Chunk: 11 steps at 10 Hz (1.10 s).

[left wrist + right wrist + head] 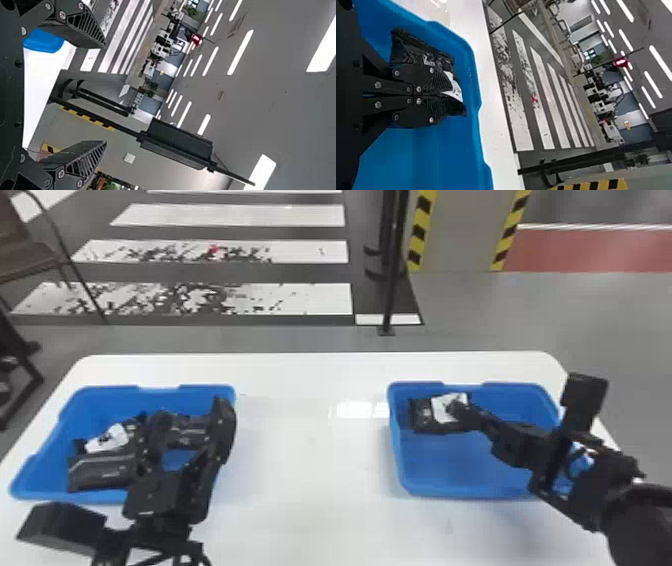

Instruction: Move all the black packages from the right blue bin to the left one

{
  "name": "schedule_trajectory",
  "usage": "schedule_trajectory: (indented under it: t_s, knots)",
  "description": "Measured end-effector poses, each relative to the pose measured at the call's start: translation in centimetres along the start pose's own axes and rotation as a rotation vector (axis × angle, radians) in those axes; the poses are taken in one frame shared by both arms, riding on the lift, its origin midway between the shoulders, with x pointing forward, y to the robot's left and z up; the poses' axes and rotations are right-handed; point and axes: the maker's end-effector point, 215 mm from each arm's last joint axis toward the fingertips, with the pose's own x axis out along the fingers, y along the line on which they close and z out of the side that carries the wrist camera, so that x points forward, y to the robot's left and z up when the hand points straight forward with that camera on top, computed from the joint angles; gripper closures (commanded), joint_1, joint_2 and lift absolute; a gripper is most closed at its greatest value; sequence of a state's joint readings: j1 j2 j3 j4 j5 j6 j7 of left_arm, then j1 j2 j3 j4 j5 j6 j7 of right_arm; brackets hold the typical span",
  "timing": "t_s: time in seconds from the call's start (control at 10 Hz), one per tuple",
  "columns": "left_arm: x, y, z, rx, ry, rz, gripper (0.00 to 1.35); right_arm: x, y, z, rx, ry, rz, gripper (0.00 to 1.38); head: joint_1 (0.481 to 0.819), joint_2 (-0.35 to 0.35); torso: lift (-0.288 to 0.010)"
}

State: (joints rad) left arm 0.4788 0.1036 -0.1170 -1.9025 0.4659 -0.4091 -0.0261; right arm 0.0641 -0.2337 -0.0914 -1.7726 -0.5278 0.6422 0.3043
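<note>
The right gripper (456, 410) is found clamped on a black package (422, 416) at ten o'clock inside the right blue bin (450, 490). The left gripper (192, 415), its fingers parted, is seen across the left blue bin (95, 402), where another black package (97, 473) is noted at eight o'clock.

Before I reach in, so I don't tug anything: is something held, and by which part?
The right gripper appears to pinch a black package in the right blue bin, near its white label. The left gripper stands open and empty.
</note>
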Motion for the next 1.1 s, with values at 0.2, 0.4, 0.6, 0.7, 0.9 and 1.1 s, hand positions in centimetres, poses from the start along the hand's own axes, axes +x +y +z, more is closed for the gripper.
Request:
schedule_trajectory:
  t_s: [0.2, 0.4, 0.6, 0.7, 0.9, 1.1]
  knots:
    - [0.1, -0.9, 1.1, -0.036, -0.028, -0.009, 0.20, -1.3, 5.7, 2.6, 0.108, -0.079, 0.193, 1.24, 0.695, 0.035, -0.154]
    - [0.5, -3.3, 1.9, -0.150, -0.046, -0.035, 0.20, -1.4, 12.7, 5.0, 0.234, -0.119, 0.446, 1.24, 0.695, 0.083, -0.154]
    - [0.6, -6.8, 1.4, -0.299, -0.021, -0.080, 0.20, -1.3, 20.0, 4.2, 0.375, -0.065, 0.677, 1.24, 0.695, 0.122, -0.154]
    - [0.6, -8.4, 0.9, -0.338, -0.002, -0.107, 0.20, -1.5, 22.4, 3.5, 0.410, -0.034, 0.735, 1.24, 0.695, 0.133, -0.154]
    - [0.3, -10.5, 0.1, -0.384, 0.027, -0.141, 0.20, -1.3, 25.7, 2.2, 0.433, 0.017, 0.798, 1.24, 0.695, 0.150, -0.154]
    - [0.2, -11.5, -0.5, -0.394, 0.049, -0.159, 0.79, -1.0, 28.0, 1.3, 0.451, 0.052, 0.843, 1.24, 0.695, 0.166, -0.154]
